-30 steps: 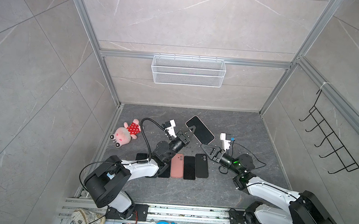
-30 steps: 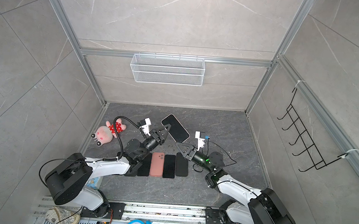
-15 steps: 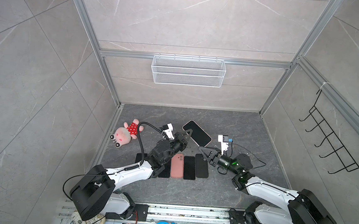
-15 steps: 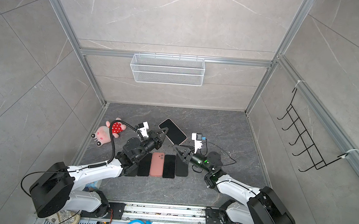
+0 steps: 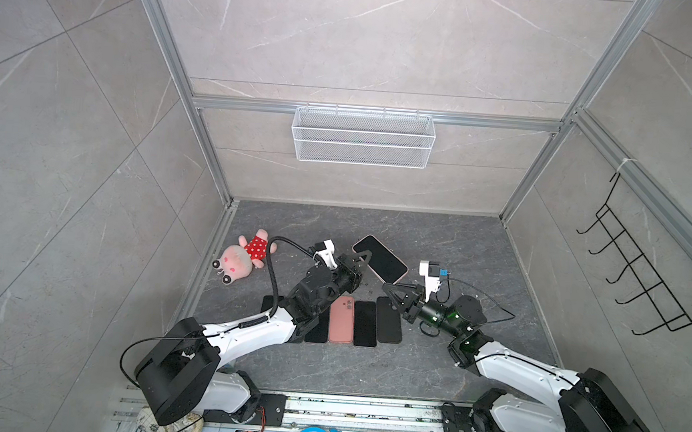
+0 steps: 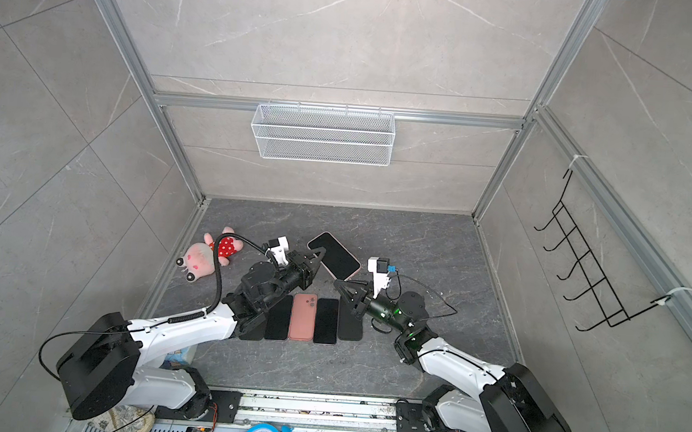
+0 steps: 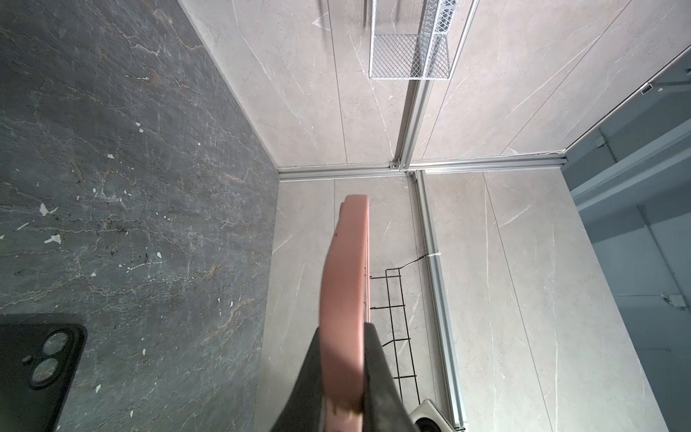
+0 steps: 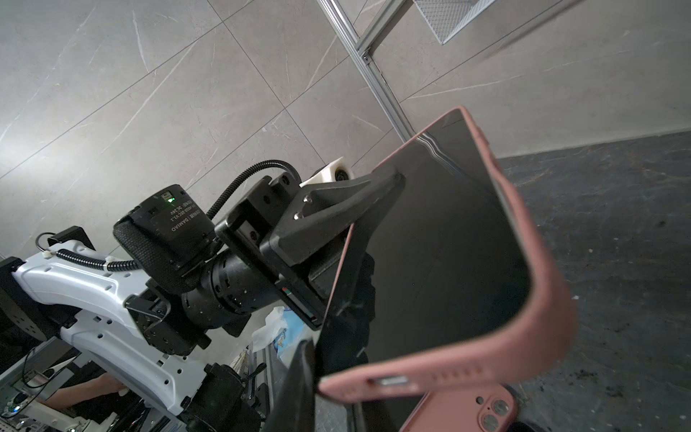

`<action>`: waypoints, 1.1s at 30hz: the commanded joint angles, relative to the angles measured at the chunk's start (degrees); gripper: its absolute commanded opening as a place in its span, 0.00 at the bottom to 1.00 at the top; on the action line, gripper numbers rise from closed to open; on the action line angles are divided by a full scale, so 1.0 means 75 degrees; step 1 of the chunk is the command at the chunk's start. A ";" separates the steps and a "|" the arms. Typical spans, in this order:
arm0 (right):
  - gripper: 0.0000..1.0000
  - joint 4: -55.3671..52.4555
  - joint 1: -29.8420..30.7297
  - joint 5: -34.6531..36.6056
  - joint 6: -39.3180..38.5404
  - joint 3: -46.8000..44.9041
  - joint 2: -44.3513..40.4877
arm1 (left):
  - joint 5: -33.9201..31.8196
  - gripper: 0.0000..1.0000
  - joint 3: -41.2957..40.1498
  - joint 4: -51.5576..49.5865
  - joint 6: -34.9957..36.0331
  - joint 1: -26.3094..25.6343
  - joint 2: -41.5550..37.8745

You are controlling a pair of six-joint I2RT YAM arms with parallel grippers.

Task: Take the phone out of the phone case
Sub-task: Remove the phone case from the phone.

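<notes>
Holding the phone (image 5: 381,259) aloft over the middle of the tabletop (image 5: 458,250), just beyond the row of spare phones (image 5: 364,322), my left gripper (image 5: 365,255) is clamped on it. 1 finger lies on the dark screen and the other on the back of the pink case (image 8: 523,299). The left wrist view confirms this: the case edge sits pinched between 2 dark fingers (image 7: 381,374). The phone is tilted, its screen turned up and toward the right arm.

My right gripper (image 5: 391,292) is at the phone's lower corner, the one nearest the right arm. 1 of its fingers (image 8: 299,381) shows in the right wrist view close under the case's port end. I cannot tell whether its jaws are parted or closed, nor whether it touches the case.

Progress, as I judge it: pick-up and presentation are done, and separation has not begun. The pink rim wraps every screen edge that I can see, so the phone is seated fully in the case. What is left: peel the case off with the right gripper while the left holds firm, then draw the 2 parts apart. A plush toy (image 5: 241,259) lies near the left edge, out of play.
</notes>
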 commanded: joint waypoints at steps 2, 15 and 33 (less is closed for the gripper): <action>0.00 -0.1373 -0.0075 0.0733 -0.1487 -0.0148 0.0006 | 0.0073 0.00 0.0572 0.0297 0.0055 -0.0019 -0.0466; 0.00 -0.2604 -0.0070 0.1498 -0.2452 0.0222 -0.0440 | 0.0503 0.00 0.0771 -0.0055 0.0184 0.0058 -0.0540; 0.56 -0.8133 -0.0068 -0.0798 -0.3954 0.2143 -0.1965 | 0.7070 0.00 0.2924 -0.5391 0.6554 0.2256 -0.1691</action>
